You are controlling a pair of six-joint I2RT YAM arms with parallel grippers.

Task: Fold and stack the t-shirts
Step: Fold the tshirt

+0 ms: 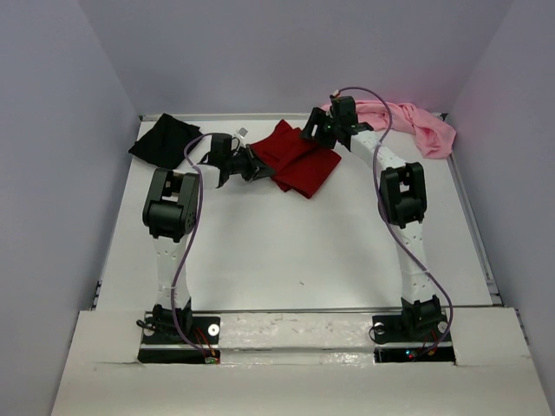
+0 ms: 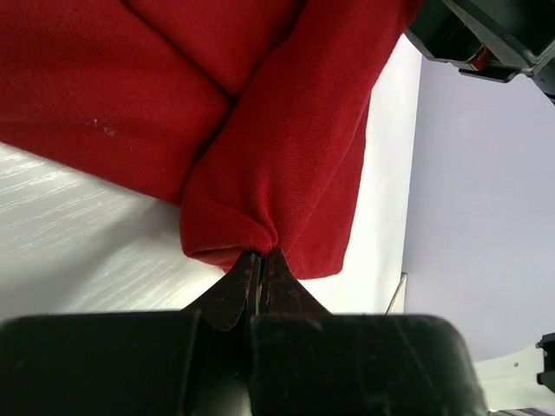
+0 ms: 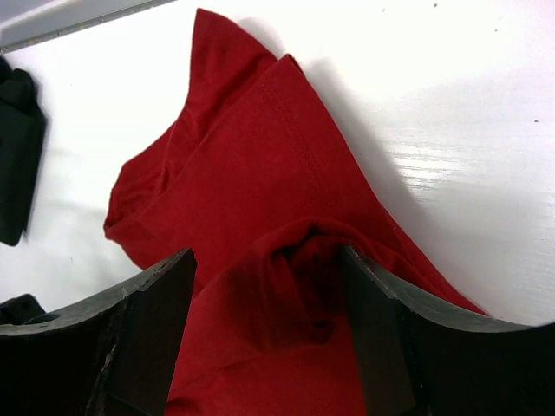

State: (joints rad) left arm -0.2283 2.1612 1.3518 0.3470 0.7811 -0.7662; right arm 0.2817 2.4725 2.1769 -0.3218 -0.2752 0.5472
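Table: a white flat table (image 1: 286, 251) with a faint wood grain, walled in by pale lilac panels; both arm bases sit at its 6 o'clock edge.

Red shirt: a dark red cloth t-shirt (image 1: 299, 160) lies partly folded and rumpled at 12 o'clock on the table, just short of the far edge. In the left wrist view it (image 2: 286, 130) shows thick rolled folds; in the right wrist view it (image 3: 251, 173) shows a stitched hem seam.

Pink shirt: a light pink cloth t-shirt (image 1: 416, 121) is heaped loosely at 1 o'clock, in the far right corner.

Black shirt: a black cloth t-shirt (image 1: 163, 139) is bunched at 11 o'clock, in the far left corner, well apart from the red one.

Left arm: a black-and-white jointed arm (image 1: 169, 208) with a purple cable reaches toward 12 o'clock.

Right arm: a matching black-and-white jointed arm (image 1: 403, 195) reaches toward 12 o'clock from the right.

Left gripper: the left gripper (image 2: 260, 260) is clenched on a gathered corner of the red shirt at its 9 o'clock side.

Right gripper: the right gripper (image 3: 264, 277) stands released, jaws wide, over the shirt's far side, with a raised hump of red cloth between them.

Writing: none that can be read.
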